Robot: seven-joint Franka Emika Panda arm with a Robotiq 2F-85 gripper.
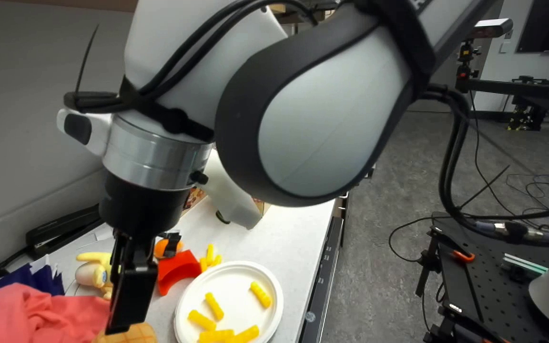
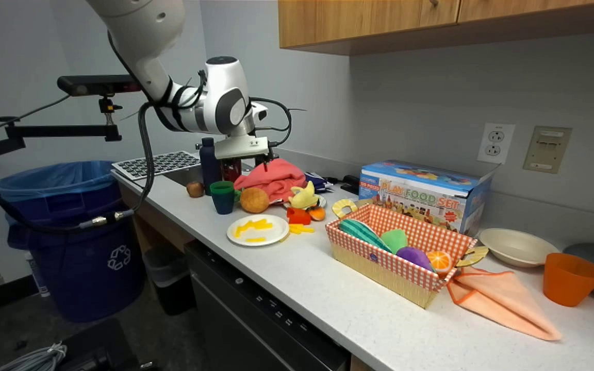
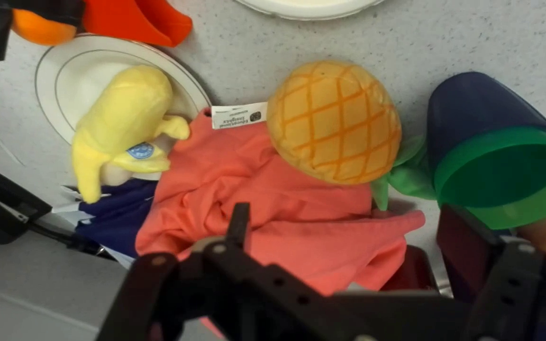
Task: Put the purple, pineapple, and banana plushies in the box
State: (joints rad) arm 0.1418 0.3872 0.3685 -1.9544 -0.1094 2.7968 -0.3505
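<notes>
The round orange pineapple plushie (image 3: 334,123) lies at the edge of the coral cloth, its green leaves against the cup; it also shows in both exterior views (image 1: 129,334) (image 2: 254,200). The yellow banana plushie (image 3: 126,113) lies on a small plate, also in an exterior view (image 2: 303,197). The purple plushie (image 2: 414,256) is inside the checkered basket-like box (image 2: 374,269), among other plush food. My gripper (image 3: 351,222) is open and empty above the coral cloth, beside the pineapple; in an exterior view (image 2: 266,164) it hangs over the cloth.
A blue-green cup (image 3: 484,109) stands close to the pineapple. The coral cloth (image 2: 276,180) is heaped beneath the gripper. A white plate (image 2: 240,238) holds yellow fries. A play food carton (image 2: 415,193) stands behind the basket. A dark bottle (image 2: 209,165) stands near the cup.
</notes>
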